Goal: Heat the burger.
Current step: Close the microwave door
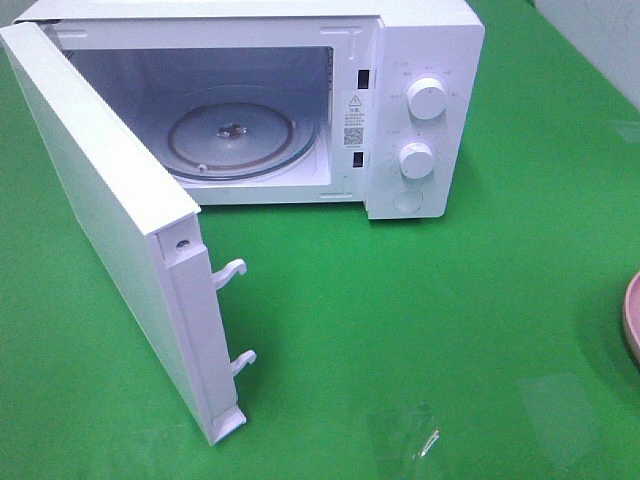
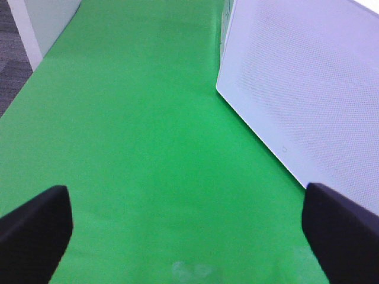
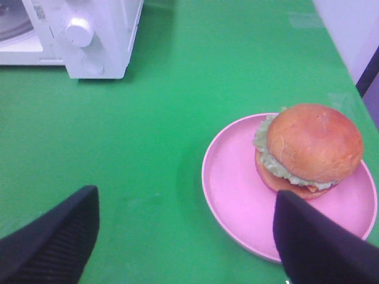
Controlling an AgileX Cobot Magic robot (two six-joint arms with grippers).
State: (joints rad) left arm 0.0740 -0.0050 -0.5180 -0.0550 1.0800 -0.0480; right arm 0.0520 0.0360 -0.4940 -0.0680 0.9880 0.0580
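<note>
The burger (image 3: 308,148), with a glossy brown bun and green lettuce frill, sits on a pink plate (image 3: 234,189) on the green table in the right wrist view. My right gripper (image 3: 183,236) is open and empty, above the table just short of the plate. In the exterior high view only the plate's rim (image 1: 632,315) shows at the right edge; the burger is out of view there. The white microwave (image 1: 420,60) stands at the back with its door (image 1: 100,200) swung wide open and an empty glass turntable (image 1: 235,140). My left gripper (image 2: 186,231) is open and empty beside the door (image 2: 308,89).
The open door juts toward the front left, with two latch hooks (image 1: 230,275) on its edge. Two knobs (image 1: 427,98) sit on the microwave's right panel. A clear plastic scrap (image 1: 410,440) lies at the front. A white wall (image 2: 41,23) borders the table's right edge.
</note>
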